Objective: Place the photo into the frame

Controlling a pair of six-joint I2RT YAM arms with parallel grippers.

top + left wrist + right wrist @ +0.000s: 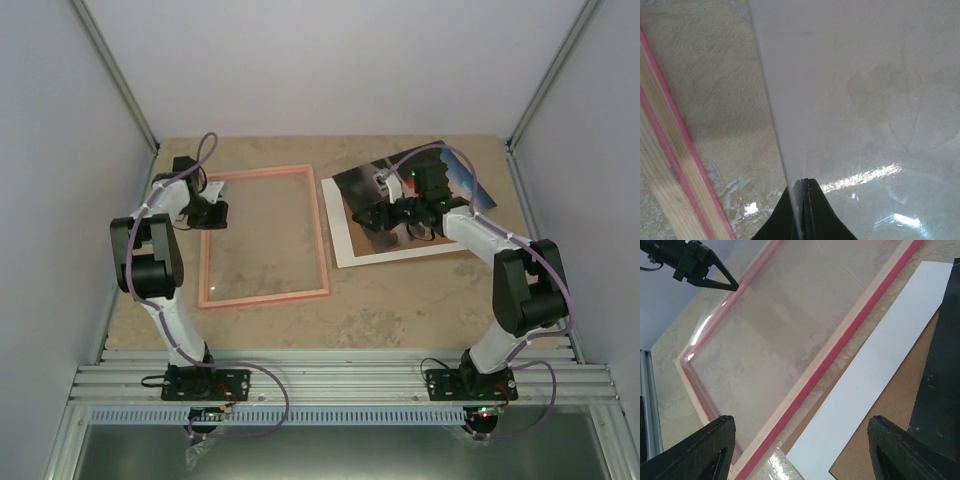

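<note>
The pink frame (263, 236) lies flat left of centre; its rail also shows in the left wrist view (670, 165) and the right wrist view (840, 345). My left gripper (215, 213) is at the frame's left rail, shut on the edge of a clear sheet (865, 100), its fingertips (812, 200) pressed together. The photo (352, 186) lies face up at the back right, partly hidden under my right arm; its dark edge shows in the right wrist view (942, 365). My right gripper (378, 215) is open and empty above the sheets beside the frame's right rail.
A brown cardboard sheet (400, 245) lies on a larger white sheet (345, 240) under the photo, right of the frame. Both show in the right wrist view, the white sheet (875, 375) and the cardboard (890, 435). Grey walls enclose the table on three sides.
</note>
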